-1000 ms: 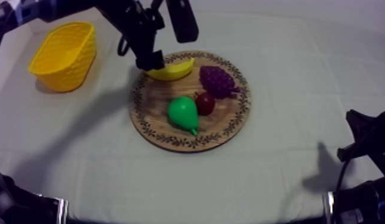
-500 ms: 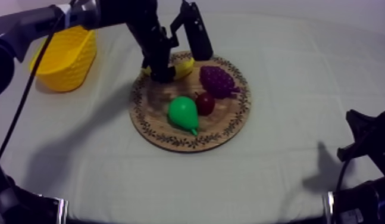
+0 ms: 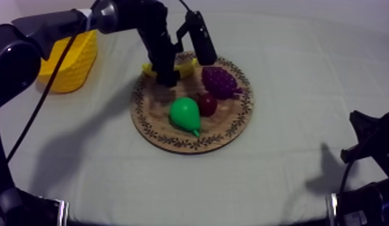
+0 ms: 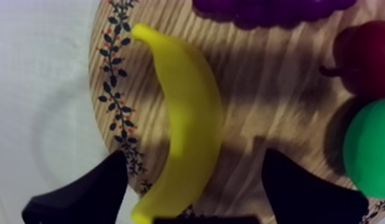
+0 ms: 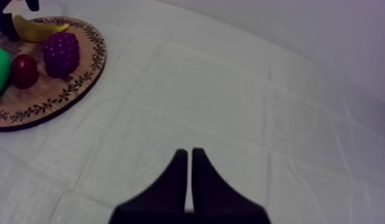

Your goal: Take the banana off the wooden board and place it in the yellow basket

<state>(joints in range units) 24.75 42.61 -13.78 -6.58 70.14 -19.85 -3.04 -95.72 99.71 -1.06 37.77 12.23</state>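
My left gripper (image 4: 194,156) stood spread, one finger at each side of the banana (image 4: 188,101) lying along the wooden board's (image 4: 272,89) rim toward the yellow basket (image 3: 76,60), placed to pinch across its width.

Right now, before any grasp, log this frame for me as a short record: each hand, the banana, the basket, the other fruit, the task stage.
left hand: open, one finger on each side of the banana, over the wooden board
right hand: shut on nothing, over the cloth, apart from the board
banana: lying on the board by its patterned rim
yellow basket: on the cloth beside the board, on the left arm's side
other fruit: pear, bunch of grapes, small red fruit, all on the board
task stage: banana not yet gripped
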